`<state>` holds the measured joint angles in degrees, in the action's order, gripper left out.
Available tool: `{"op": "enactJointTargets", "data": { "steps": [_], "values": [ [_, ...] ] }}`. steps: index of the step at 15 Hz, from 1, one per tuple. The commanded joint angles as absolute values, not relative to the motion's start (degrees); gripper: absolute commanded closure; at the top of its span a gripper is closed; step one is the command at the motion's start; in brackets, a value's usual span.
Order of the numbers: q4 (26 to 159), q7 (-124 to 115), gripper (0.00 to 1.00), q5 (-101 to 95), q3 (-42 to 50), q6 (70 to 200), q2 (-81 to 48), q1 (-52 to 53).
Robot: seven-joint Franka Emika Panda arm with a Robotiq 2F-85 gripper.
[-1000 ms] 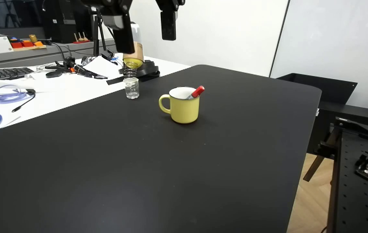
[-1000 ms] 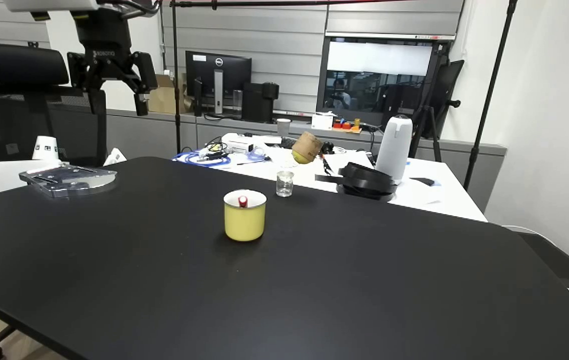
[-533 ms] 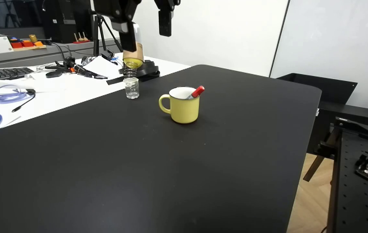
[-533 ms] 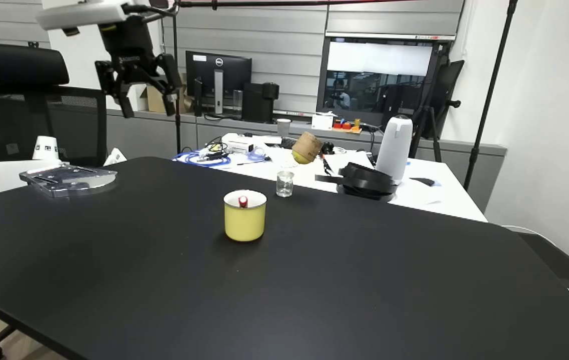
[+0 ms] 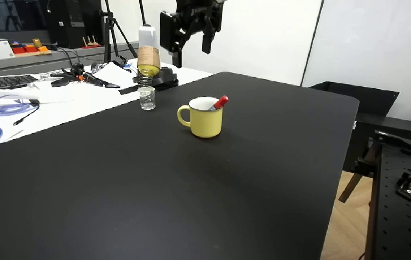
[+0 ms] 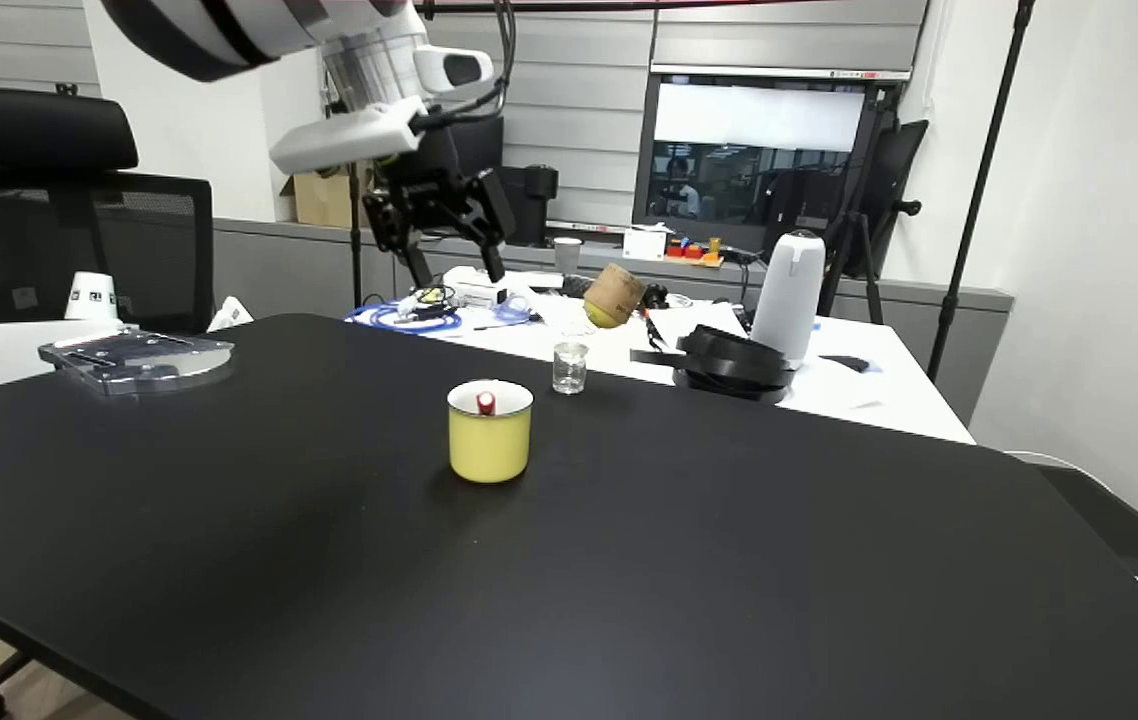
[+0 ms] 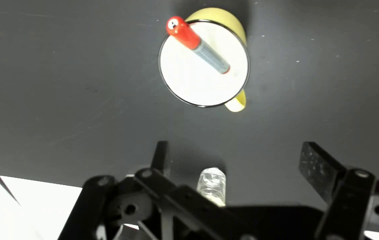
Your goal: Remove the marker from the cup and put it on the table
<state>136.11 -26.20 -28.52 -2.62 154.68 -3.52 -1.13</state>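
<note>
Fingers [image 7: 319, 171] wide apart, holding nothing. Marker [image 7: 198, 46] leaning in cup [image 5: 206, 123]; grasp, lift-out, placing on table [image 5: 147, 187] all pending.

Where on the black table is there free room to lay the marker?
In both exterior views, the table is bare between the cup and the picture's bottom edge. In an exterior view, more bare room lies between cup and clear slab. It is tighter between cup and jar, near the cluttered white desk.
</note>
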Motion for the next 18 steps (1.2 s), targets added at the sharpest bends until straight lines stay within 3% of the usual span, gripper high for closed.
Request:
{"op": "enactJointTargets", "data": {
  "steps": [1, 18],
  "values": [
    [132.6, -31.3, 0.0, -31.0, 0.8, 154.5, -8.2, 0.2],
    [136.7, -21.9, 0.0, -11.8, 3.5, 154.0, -11.7, 1.8]
  ]
}}
